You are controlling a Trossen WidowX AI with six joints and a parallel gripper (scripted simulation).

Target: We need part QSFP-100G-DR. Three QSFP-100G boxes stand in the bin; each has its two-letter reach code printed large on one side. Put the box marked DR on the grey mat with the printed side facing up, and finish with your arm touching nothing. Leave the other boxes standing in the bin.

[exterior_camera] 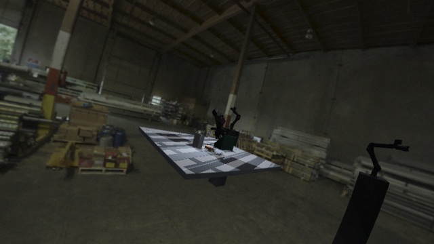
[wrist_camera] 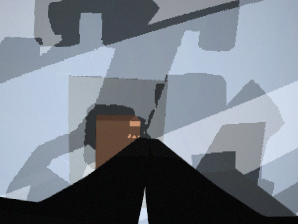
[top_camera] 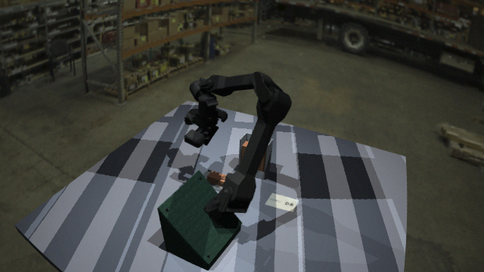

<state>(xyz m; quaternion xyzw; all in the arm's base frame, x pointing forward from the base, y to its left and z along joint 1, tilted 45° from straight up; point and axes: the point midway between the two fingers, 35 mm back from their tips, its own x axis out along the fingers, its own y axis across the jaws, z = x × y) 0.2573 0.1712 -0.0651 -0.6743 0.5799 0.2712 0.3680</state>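
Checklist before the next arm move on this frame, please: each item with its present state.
1. Fingers shut with nothing between them: ok.
2. One orange box out of the bin and lying down: ok.
3. That box wholly on the grey mat: cannot tell; the fingers hide its near end.
4. DR readable on its upward side: cannot tell; only small marks show.
5. Both other boxes standing in the bin: cannot tell; the arm covers part of it.
6. Fingers clear of the lying box: ok, they appear raised above it.
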